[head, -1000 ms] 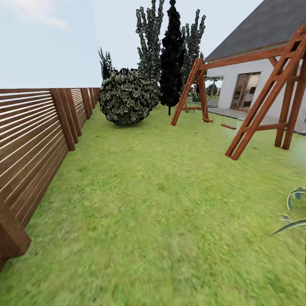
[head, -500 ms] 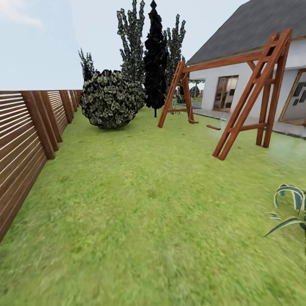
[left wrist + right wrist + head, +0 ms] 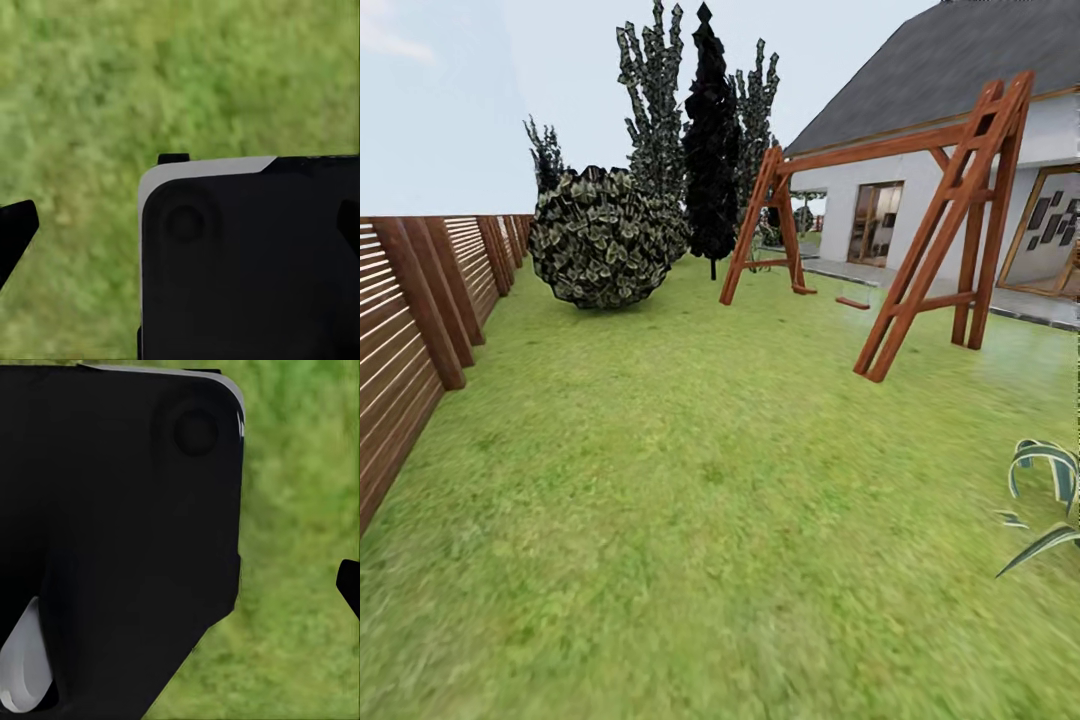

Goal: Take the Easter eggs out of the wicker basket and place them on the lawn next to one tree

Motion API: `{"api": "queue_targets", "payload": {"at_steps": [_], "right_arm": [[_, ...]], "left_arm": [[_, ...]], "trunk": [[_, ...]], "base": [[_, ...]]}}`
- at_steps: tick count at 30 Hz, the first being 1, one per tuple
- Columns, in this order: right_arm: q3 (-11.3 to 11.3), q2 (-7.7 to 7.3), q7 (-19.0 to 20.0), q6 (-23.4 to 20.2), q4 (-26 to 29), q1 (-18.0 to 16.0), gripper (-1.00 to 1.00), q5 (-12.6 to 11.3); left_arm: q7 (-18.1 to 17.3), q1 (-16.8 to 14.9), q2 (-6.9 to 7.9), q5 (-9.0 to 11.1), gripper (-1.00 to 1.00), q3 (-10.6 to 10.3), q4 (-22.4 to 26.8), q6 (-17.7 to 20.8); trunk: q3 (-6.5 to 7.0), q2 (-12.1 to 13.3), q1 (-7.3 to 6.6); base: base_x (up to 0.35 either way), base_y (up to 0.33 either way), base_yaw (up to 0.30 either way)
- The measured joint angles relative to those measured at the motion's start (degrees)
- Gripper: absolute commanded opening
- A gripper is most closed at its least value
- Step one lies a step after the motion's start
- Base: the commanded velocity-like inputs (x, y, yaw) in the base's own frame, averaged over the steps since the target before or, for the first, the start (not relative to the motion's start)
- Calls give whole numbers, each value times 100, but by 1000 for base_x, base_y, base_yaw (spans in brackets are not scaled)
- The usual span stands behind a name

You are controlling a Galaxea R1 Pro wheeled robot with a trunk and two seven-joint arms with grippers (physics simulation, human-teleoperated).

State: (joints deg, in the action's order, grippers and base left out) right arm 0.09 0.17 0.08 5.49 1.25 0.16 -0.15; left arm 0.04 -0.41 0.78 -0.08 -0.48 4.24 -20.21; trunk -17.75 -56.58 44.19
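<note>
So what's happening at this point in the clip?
Nothing is being handled. The robot is out on the lawn, its head camera facing a wooden swing set, a round bush and tall trees beside the fence, with a white house at the right. Both wrist cameras look down on grass past dark robot parts.

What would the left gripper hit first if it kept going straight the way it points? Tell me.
Probably the lawn: the left wrist view looks past a black part of the robot onto bare grass, with nothing between. Depth is unclear.
</note>
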Motion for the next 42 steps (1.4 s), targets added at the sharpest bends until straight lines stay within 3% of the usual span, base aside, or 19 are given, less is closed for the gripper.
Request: {"api": "queue_targets", "payload": {"at_steps": [16,35,42], "right_arm": [[0,0,0,3,0,0,100,0],[6,0,0,3,0,0,100,0],[1,0,0,3,0,0,100,0]], "left_arm": [[-6,0,0,0,100,0,2,0],[-3,0,0,0,100,0,2,0],[-1,2,0,0,100,0,1,0]], "trunk": [[27,0,0],[28,0,0],[28,0,0]], "base": [[336,136,-47],[336,136,-247],[336,136,-71]]}}
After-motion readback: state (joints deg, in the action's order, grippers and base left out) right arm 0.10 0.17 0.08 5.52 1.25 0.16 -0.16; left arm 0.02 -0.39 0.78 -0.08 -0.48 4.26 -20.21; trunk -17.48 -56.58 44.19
